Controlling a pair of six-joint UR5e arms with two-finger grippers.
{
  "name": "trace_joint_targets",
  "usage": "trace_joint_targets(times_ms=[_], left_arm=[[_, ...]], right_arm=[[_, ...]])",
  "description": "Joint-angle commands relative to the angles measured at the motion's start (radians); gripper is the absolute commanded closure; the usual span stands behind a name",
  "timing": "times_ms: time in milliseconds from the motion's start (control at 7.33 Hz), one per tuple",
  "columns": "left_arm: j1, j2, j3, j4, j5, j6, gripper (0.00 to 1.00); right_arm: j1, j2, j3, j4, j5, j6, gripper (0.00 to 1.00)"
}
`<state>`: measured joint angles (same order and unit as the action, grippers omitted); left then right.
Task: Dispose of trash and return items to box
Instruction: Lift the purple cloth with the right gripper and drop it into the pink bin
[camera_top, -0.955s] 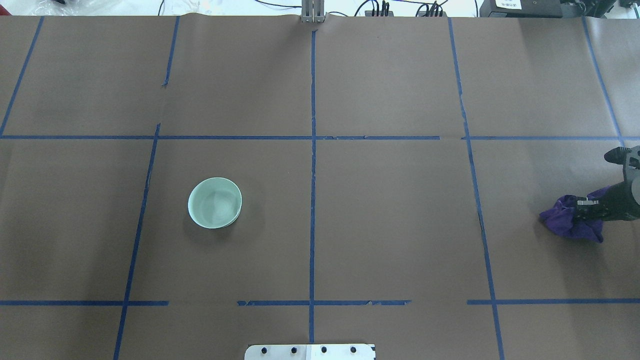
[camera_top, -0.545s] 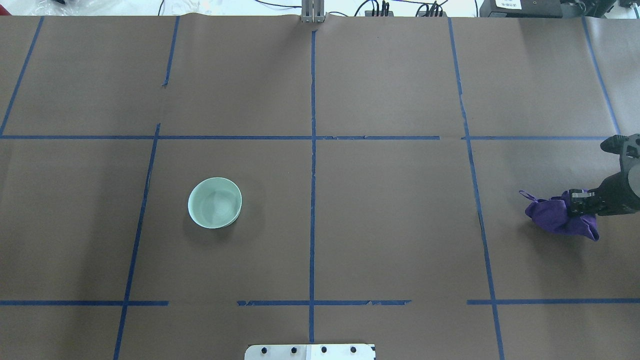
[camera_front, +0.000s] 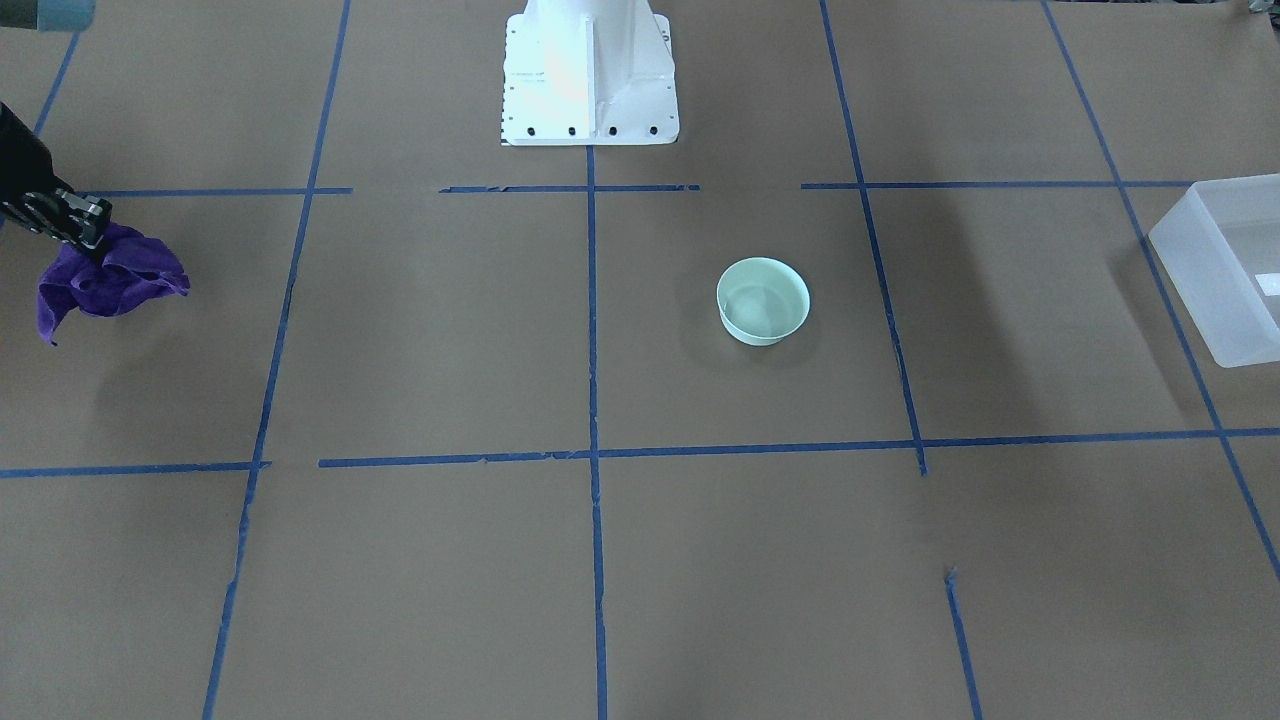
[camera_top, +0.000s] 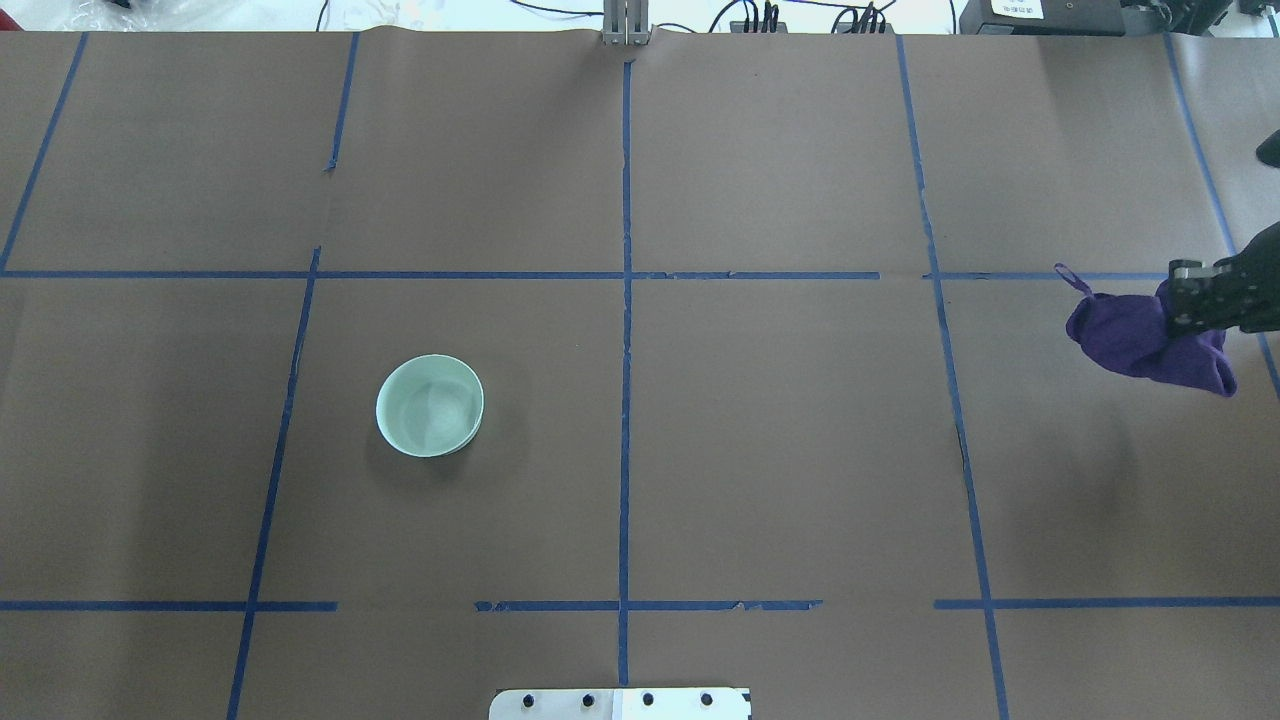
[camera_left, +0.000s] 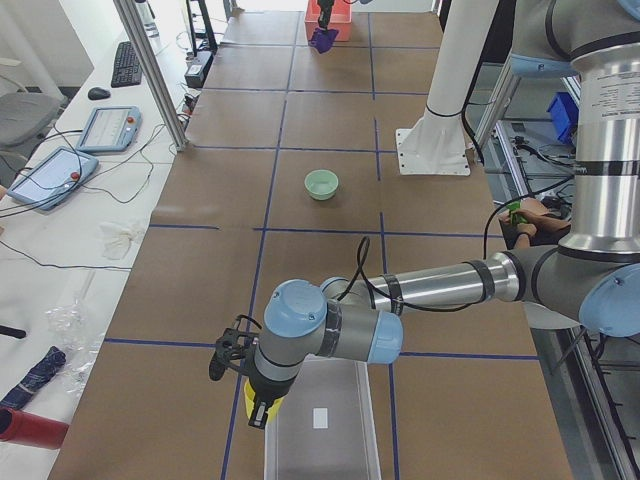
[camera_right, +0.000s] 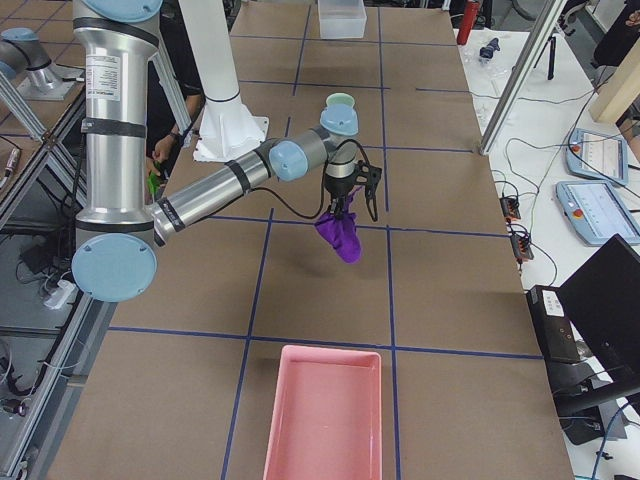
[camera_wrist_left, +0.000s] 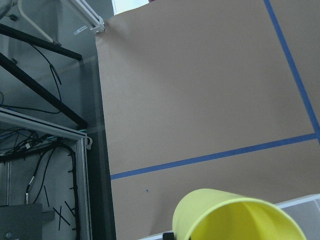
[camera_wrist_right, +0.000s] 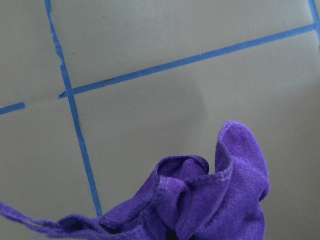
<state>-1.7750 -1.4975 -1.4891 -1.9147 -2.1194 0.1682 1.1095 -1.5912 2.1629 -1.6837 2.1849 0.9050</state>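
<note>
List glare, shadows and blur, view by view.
Front-facing: glare bleaches the base. Overhead: the cloth throws a faint, diffuse shadow, well apart from it. Left wrist: the cup is close, slightly soft and cropped by the bottom edge.

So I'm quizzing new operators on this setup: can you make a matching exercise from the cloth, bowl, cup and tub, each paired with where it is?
Things:
1. purple cloth
2. green bowl
3. yellow cup
4. frosted tub

Places:
A. standing alone mid-table
B. hanging from the right tool
C. at the table's end on the robot's left
D. at the left tool, by the tub's edge

Pairs: 1-B, 2-A, 3-D, 4-C.
</note>
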Motion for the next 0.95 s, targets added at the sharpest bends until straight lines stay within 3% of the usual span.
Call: trace_joint_targets(times_ms=[0,409,818], left_arm=[[0.044,0.039,0.007,-0.001,-0.051,-0.059,1.00],[0.233,0.069,0.036,-0.006,-0.238,-0.160,1.00],[0.272,0.069,0.156,-0.114,-0.272,-0.161,1.00]], right_arm=[[0.151,0.112,0.038,-0.204,0.010,-0.191,1.00],[0.298,0.157,0.048,-0.301,0.010,-0.403,1.00],[0.390,0.155,0.074,-0.335,0.010,-0.532,1.00]])
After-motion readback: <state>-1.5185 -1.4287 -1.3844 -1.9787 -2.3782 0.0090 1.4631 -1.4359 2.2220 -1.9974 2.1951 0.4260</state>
